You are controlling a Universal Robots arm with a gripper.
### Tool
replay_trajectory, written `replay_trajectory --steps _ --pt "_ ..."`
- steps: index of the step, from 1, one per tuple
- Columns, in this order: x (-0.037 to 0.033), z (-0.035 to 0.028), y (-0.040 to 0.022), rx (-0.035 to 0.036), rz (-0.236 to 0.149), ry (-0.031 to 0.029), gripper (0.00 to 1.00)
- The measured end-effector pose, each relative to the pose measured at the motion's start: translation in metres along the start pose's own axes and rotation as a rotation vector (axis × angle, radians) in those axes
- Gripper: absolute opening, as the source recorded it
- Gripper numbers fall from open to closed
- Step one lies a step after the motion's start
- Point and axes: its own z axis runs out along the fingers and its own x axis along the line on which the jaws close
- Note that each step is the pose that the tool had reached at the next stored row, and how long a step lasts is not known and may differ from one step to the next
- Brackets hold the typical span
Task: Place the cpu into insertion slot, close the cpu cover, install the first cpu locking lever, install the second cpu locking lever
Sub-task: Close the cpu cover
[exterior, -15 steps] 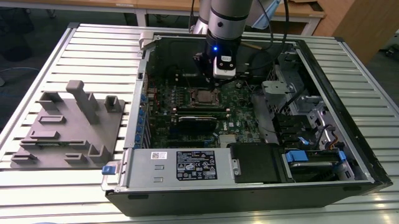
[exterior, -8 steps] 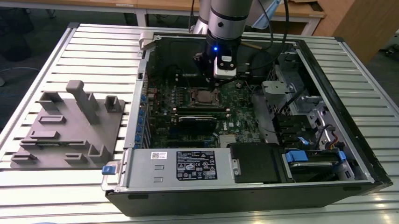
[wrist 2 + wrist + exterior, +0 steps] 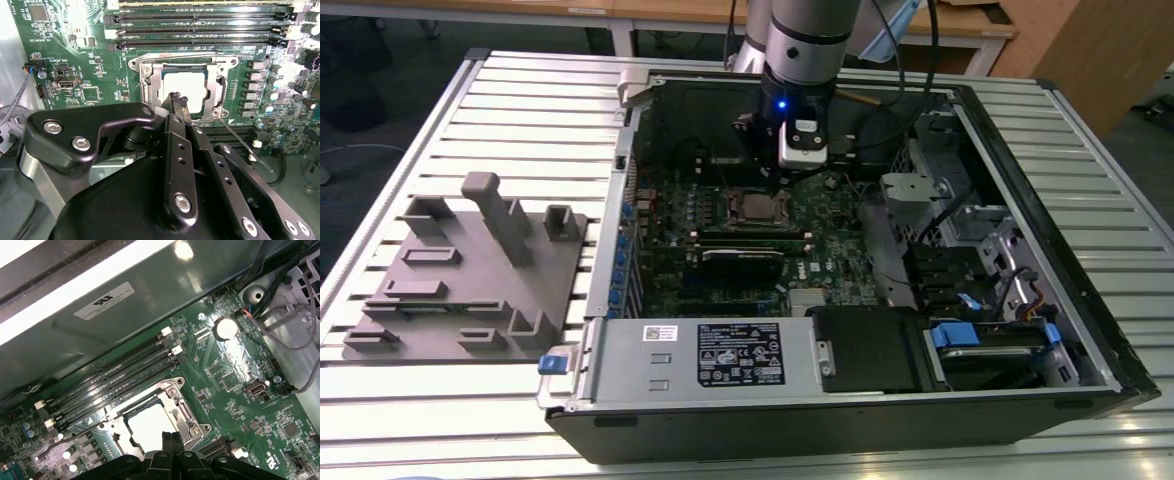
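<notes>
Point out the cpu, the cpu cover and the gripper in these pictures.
cpu [image 3: 185, 85]: second wrist view, middle of its pale top.
cpu cover [image 3: 155, 82]: second wrist view, side bar of its frame.
gripper [image 3: 177, 98]: second wrist view, between its fingertips.

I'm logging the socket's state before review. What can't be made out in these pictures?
- Near side of the cpu cover: hidden by the gripper in both wrist views.
- Whether the thin lever is latched: its catch is too small in the second wrist view.
- The cpu in the exterior view: too small, shaded beneath the arm.
</notes>
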Motion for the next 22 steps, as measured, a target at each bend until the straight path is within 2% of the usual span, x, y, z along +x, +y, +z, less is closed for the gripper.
replay_trajectory --steps 8,22 --pt "0.0000 0.0002 0.0000 0.0005 -0.017 -0.0001 0.11" --pt "0.0000 0.0010 0.0000 0.0029 -0.093 -0.0004 0.11"
